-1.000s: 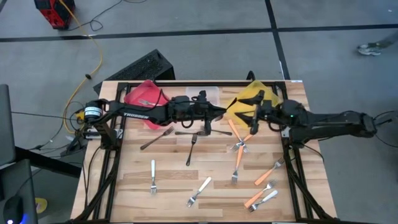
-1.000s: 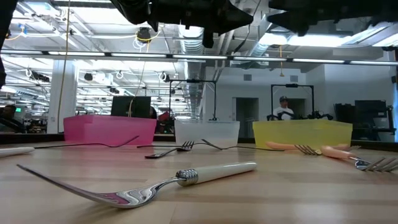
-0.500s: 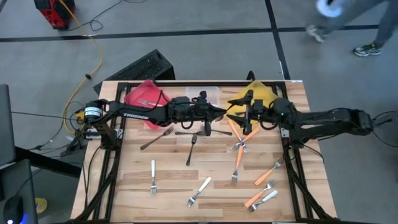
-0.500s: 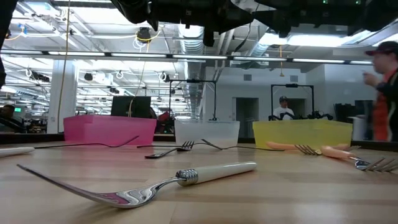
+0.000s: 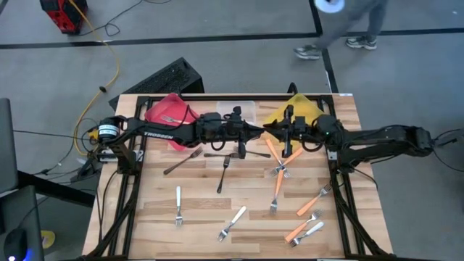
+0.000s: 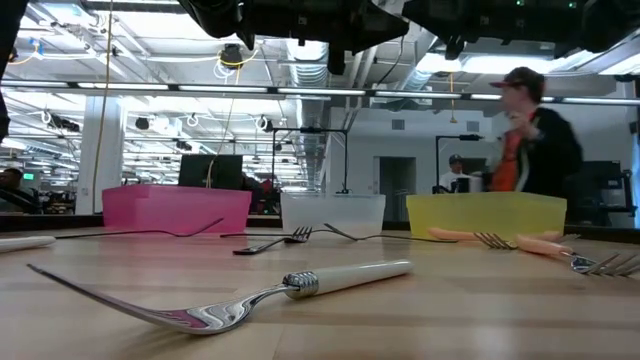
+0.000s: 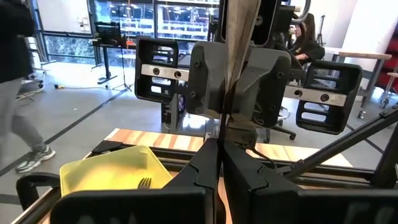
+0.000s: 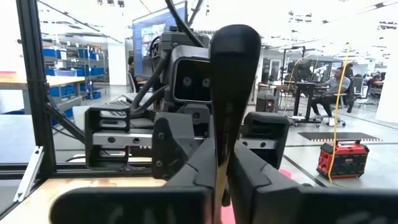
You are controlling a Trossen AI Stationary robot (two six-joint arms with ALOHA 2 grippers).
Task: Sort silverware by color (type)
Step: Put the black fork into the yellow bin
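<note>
- The left gripper (image 7: pixel 221 152) and right gripper (image 8: pixel 221 168) face each other tip to tip above the far edge of the table (image 5: pixel 196 217), at about 12 o'clock from its centre.
- Both are pinched narrow, fingers together. I cannot tell from the wrist views whether either one pinches a fork.
- Three bins stand along the far edge: red (image 5: pixel 161 109) at 11 o'clock, clear (image 5: pixel 246 107) at 12 and yellow (image 5: pixel 304 109) at 1.
- One fork (image 7: pixel 144 182) shows in the yellow bin, and the red bin seems to hold one too.
- Most forks lie loose on the table:
  - dark ones (image 5: pixel 223 174) near the centre, toward the left arm;
  - silver ones (image 5: pixel 178 205) toward 7 and 6 o'clock;
  - orange ones toward 4 and 5 o'clock.
- The relation that matters is the nearest orange fork (image 5: pixel 272 150). It lies just below the right gripper, at about 6 o'clock from it.
- Its long axis runs from 11 to 5 o'clock, with the head at the 5 o'clock end.
- The right arm is clearly the nearer one for it. My judgement is that the arm would need to open, turn across that axis and come down.
</note>
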